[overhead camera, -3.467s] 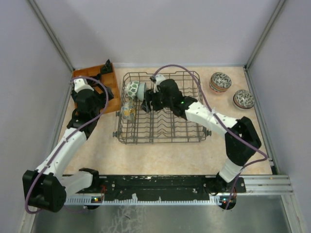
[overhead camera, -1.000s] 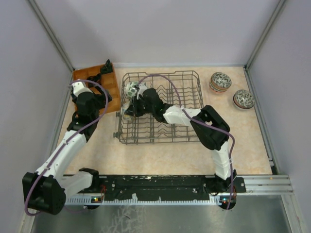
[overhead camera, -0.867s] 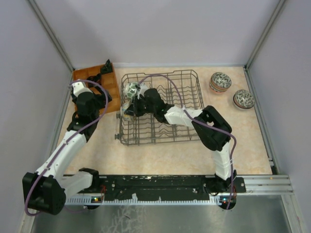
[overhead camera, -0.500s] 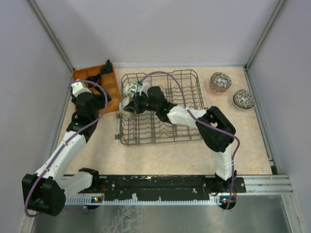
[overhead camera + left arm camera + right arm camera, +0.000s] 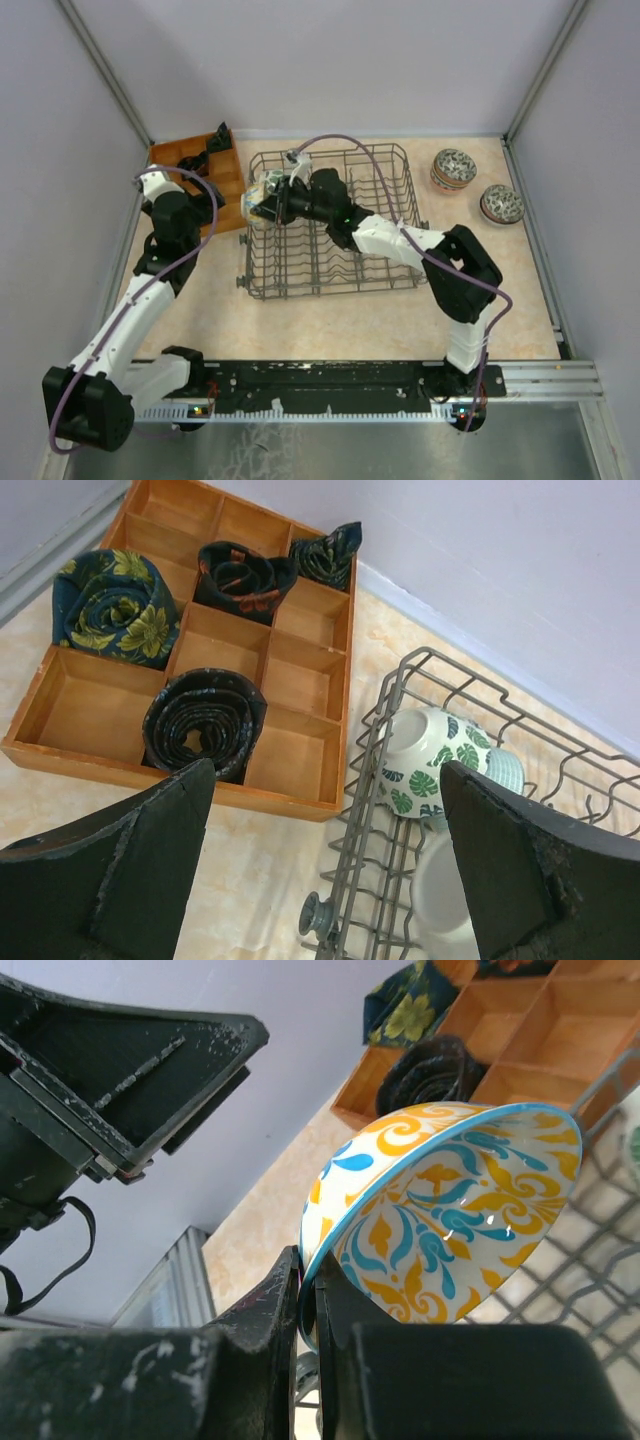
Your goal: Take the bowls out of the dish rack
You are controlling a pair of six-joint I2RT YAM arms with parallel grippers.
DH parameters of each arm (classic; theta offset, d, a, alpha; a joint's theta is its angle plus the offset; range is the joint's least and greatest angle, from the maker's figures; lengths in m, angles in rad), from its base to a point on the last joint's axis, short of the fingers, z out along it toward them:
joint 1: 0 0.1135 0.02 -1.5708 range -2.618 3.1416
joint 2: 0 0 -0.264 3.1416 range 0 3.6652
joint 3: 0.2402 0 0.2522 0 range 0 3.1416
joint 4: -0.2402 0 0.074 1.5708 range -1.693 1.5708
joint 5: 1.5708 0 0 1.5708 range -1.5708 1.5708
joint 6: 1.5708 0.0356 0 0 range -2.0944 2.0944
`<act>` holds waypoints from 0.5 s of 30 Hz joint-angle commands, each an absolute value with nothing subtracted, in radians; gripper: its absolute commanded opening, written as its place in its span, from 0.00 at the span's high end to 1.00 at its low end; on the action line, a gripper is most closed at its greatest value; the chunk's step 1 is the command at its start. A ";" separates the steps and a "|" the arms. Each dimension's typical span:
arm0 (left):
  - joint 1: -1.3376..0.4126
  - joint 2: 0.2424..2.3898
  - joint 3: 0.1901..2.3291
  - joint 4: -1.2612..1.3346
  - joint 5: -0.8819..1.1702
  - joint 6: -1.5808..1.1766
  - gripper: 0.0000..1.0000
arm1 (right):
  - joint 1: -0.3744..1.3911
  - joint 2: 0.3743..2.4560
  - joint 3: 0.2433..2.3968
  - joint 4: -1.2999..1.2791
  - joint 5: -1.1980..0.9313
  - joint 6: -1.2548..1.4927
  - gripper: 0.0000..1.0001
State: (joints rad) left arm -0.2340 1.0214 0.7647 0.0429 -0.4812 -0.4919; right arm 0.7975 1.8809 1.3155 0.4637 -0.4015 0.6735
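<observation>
The dark wire dish rack (image 5: 335, 291) stands mid-table. My right gripper (image 5: 308, 1280) is shut on the rim of a white bowl with a yellow and blue pattern (image 5: 450, 1210), one finger inside and one outside. In the top view that held bowl (image 5: 258, 205) hangs tilted above the rack's far-left corner. A green-leaf bowl (image 5: 430, 765) leans in the dish rack (image 5: 375, 780), with a pale ribbed bowl (image 5: 505, 770) behind it. Two patterned bowls (image 5: 453, 168) (image 5: 501, 204) sit on the table to the right. My left gripper (image 5: 325, 780) hovers open and empty left of the rack.
An orange-brown compartment tray (image 5: 232, 190) with rolled dark cloths (image 5: 205, 720) lies at the far left, touching the rack's corner. Grey walls close in the table on three sides. The held bowl's pale underside shows above the rack.
My right gripper has lifted the yellow and blue bowl up out of the rack's left end, toward the far-left corner. The left arm has shifted slightly to the left.
</observation>
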 commanded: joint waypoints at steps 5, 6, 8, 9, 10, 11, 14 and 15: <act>-0.236 0.972 0.764 0.048 -0.490 -0.473 0.01 | 0.762 1.618 1.420 0.208 -0.130 0.421 1.00; -0.236 0.976 0.767 0.048 -0.483 -0.475 0.01 | 0.744 1.599 1.438 0.158 -0.099 0.396 1.00; -0.236 0.989 0.778 0.046 -0.464 -0.474 0.01 | 0.691 1.569 1.482 0.035 -0.025 0.345 1.00; -0.236 0.999 0.782 0.045 -0.454 -0.474 0.01 | 0.665 1.559 1.514 -0.029 0.019 0.311 1.00; -0.236 1.006 0.787 0.043 -0.443 -0.474 0.01 | 0.640 1.553 1.556 -0.110 0.071 0.273 1.00; -0.236 1.014 0.792 0.042 -0.430 -0.474 0.01 | 0.614 1.553 1.603 -0.184 0.125 0.226 1.00; -0.237 1.034 0.809 0.041 -0.392 -0.476 0.01 | 0.510 1.574 1.767 -0.399 0.264 0.113 1.00; -0.236 1.040 0.815 0.040 -0.383 -0.476 0.01 | 0.468 1.584 1.811 -0.464 0.279 0.098 1.00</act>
